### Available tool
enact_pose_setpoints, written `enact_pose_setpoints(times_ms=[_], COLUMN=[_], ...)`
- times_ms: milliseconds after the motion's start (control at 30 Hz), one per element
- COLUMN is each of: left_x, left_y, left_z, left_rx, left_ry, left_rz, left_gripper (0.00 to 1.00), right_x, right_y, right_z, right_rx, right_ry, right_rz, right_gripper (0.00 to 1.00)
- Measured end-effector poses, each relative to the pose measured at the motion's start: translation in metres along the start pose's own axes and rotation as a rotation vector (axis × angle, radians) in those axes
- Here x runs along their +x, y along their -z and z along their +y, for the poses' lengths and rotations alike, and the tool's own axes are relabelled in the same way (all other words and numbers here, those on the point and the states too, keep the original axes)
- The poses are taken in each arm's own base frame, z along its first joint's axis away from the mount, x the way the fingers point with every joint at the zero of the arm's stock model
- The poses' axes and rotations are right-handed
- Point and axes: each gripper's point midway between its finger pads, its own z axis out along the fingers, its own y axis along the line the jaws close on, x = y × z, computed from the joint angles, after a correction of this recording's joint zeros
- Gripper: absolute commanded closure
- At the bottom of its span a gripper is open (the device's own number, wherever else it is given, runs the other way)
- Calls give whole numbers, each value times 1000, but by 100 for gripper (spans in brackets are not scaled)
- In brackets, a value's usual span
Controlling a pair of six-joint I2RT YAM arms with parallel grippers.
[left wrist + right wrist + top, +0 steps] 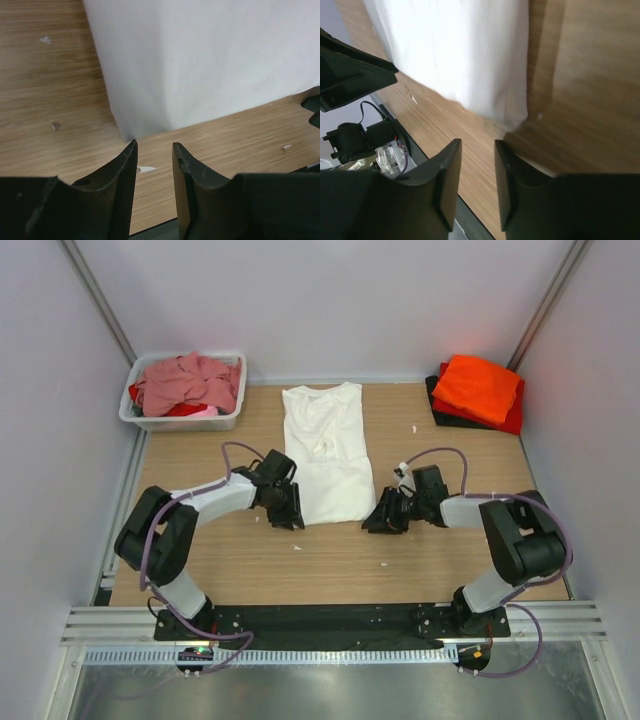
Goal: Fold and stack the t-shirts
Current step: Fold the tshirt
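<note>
**Top external view.** One white t-shirt (325,455) is laid flat at the middle of the tabletop (450,550). Its sides are already turned in to form a long narrow strip, and a first crosswise fold is judged made, the near end lying folded up to the middle. At the far right corner three folded shirts are stacked: an orange t-shirt (478,385) on top, a red t-shirt (514,420) under it, and a black t-shirt (438,402) at the bottom. At the far left, one tub (135,412) holds a crumpled dusty-pink t-shirt (190,380) over some red cloth (178,410). The number of shirts in the tub cannot be told. The left gripper (288,515) and right gripper (382,520) are placed at the near corners of the white strip.

**Left wrist view.** The jaws are seen parted by a narrow gap, with nothing between them, just short of the shirt's near corner.

**Right wrist view.** The jaws are likewise parted and empty, just short of the opposite near corner.

**Assessment.** Three shirts are counted as done and one as half folded. The tub's contents remain to be handled.
</note>
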Motion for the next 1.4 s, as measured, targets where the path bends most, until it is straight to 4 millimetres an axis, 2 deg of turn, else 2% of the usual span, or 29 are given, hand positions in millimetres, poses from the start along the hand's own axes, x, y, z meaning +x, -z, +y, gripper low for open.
enact_pose_setpoints(times_ms=[100,133,233,333,467,533,767,967,1200,1367,1400], left_x=[-1,-1,-1,0,1,6,16,3,-5,-11,-12], left_y=[15,21,43,57,52,44,16,12,8,4,4], left_z=[2,2,0,1,9,18,37,29,24,20,20], left_rx=[-15,-12,12,24,-9,-30,-80,-43,-15,0,2], left_ry=[-5,-7,-15,-17,3,21,76,81,90,93,92], left_rz=[-31,-45,-106,-150,-161,-155,-128,-182,-217,-235,-239], left_gripper=[57,46,35,38,43,44,46,46,48,58,65], right_x=[9,11,10,3,-1,0,-35,-39,-38,-38,-38], right_y=[15,20,37,47,44,38,15,10,9,7,6], right_z=[1,2,7,11,-5,-13,-6,-9,-17,-17,-17], right_rx=[33,48,78,101,168,189,131,124,149,143,142], right_ry=[21,23,53,76,54,28,37,32,26,26,26], right_rz=[-36,-52,-122,-186,-202,-185,-218,-232,-237,-232,-231], right_gripper=[38,34,28,27,28,30,46,66,83,89,90])
